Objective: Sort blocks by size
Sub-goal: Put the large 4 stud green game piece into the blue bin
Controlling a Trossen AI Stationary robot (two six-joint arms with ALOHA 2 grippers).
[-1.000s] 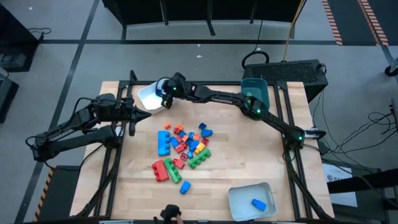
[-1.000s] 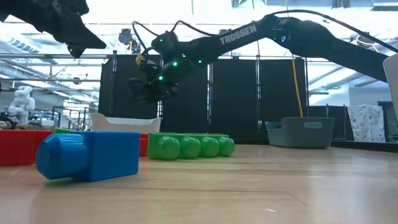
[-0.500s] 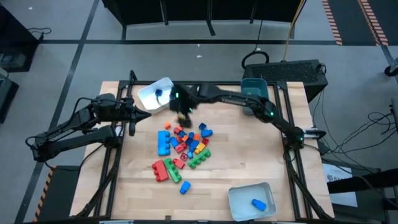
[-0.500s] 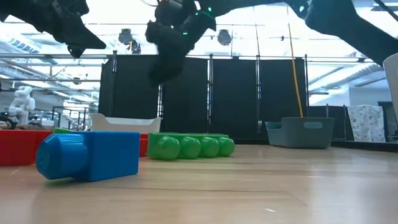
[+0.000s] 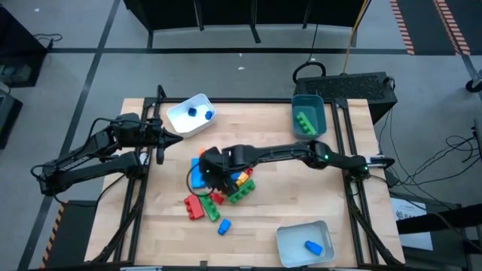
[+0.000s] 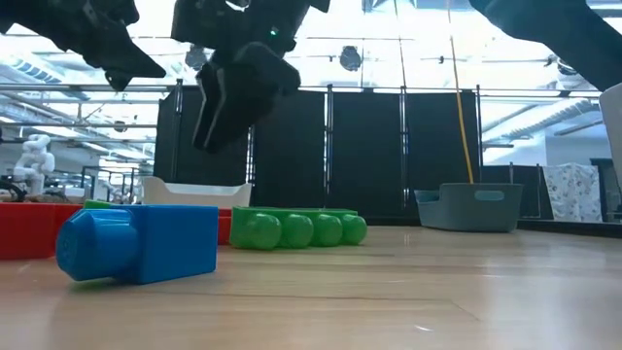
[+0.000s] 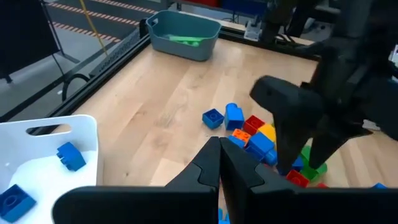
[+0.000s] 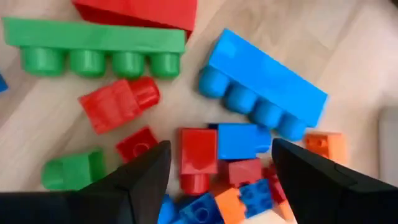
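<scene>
The blocks (image 5: 220, 181) lie in a loose pile near the centre of the wooden table (image 5: 301, 196), some touching or overlapping. A few are already sorted: two small blue ones in the white tray (image 5: 179, 114) at the far left corner, a green one in the teal tray (image 5: 307, 114) at the far right corner, and one blue one in the tray (image 5: 290, 239) at the near right corner.

The right gripper (image 8: 219, 163) hangs directly over the pile with its fingers spread apart and nothing between them. The left gripper (image 7: 219, 163) waits near the left edge, fingers closed together and empty.

The blocks appear to be rigid, light moulded plastic with smooth, probably slippery faces. Grip across the flat parallel sides, not over the rounded studs. The small red block (image 8: 198, 159) sits tight against a blue neighbour (image 8: 243, 140), so one finger may nudge adjacent pieces.

The table surface is flat, pale wood. Beyond it stand dark panels (image 6: 369, 156) and an open workshop area.
</scene>
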